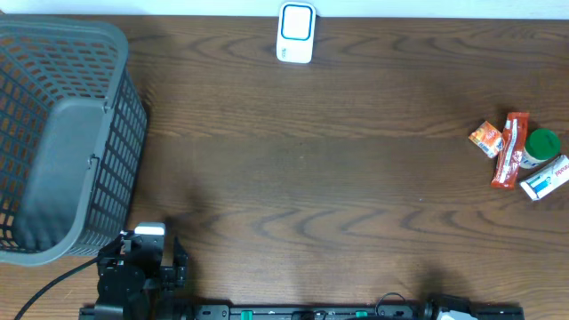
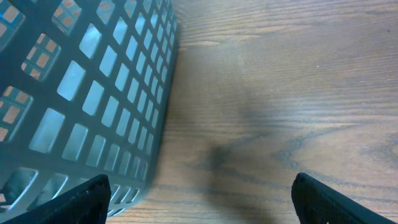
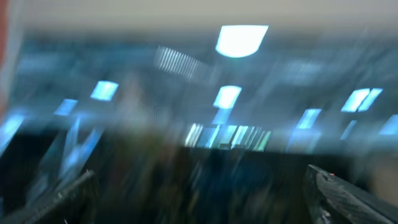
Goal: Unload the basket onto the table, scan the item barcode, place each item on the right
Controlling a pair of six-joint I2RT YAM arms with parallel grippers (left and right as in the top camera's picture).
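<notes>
Several small items lie together at the table's right edge: an orange packet (image 1: pixel 486 139), a long red bar (image 1: pixel 511 149), a green-capped bottle (image 1: pixel 539 147) and a white and blue box (image 1: pixel 545 179). No barcode can be made out on any of them. A white and blue scanner (image 1: pixel 296 33) stands at the far middle edge. My left gripper (image 2: pixel 201 200) is open over bare wood beside the basket, with nothing between its fingers. My right gripper (image 3: pixel 202 202) is open too, and its view is a blur of ceiling lights. Only the right arm's base (image 1: pixel 453 311) shows overhead, far from the items.
A large grey mesh basket (image 1: pixel 62 133) fills the left side, and its wall (image 2: pixel 93 93) is close to my left fingers. The left arm (image 1: pixel 138 267) sits at the near edge just right of the basket's corner.
</notes>
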